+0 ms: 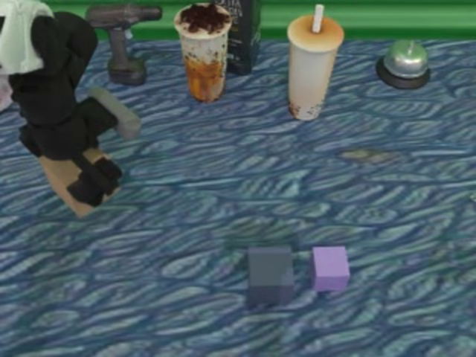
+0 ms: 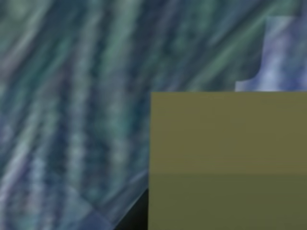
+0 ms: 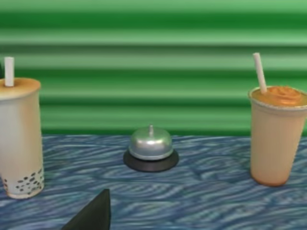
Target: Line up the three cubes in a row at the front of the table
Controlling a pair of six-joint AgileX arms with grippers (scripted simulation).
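The tan cube [image 1: 62,181] is at the left of the table [image 1: 387,223], tilted, with my left gripper [image 1: 95,181] shut on it from above. It fills much of the left wrist view as a flat tan cube [image 2: 225,158] over the wavy blue surface. The dark slate cube [image 1: 270,275] and the small light-purple cube [image 1: 330,268] sit side by side near the front, a small gap between them. My right arm is outside the top view. One dark fingertip [image 3: 96,215] of the right gripper shows in the right wrist view.
Along the back stand a drill [image 1: 123,37], a dark-topped drink cup [image 1: 202,52], a dark carton [image 1: 244,33], a cream cup with a straw [image 1: 314,67] and a service bell [image 1: 404,63]. A green strip [image 1: 372,15] runs behind them.
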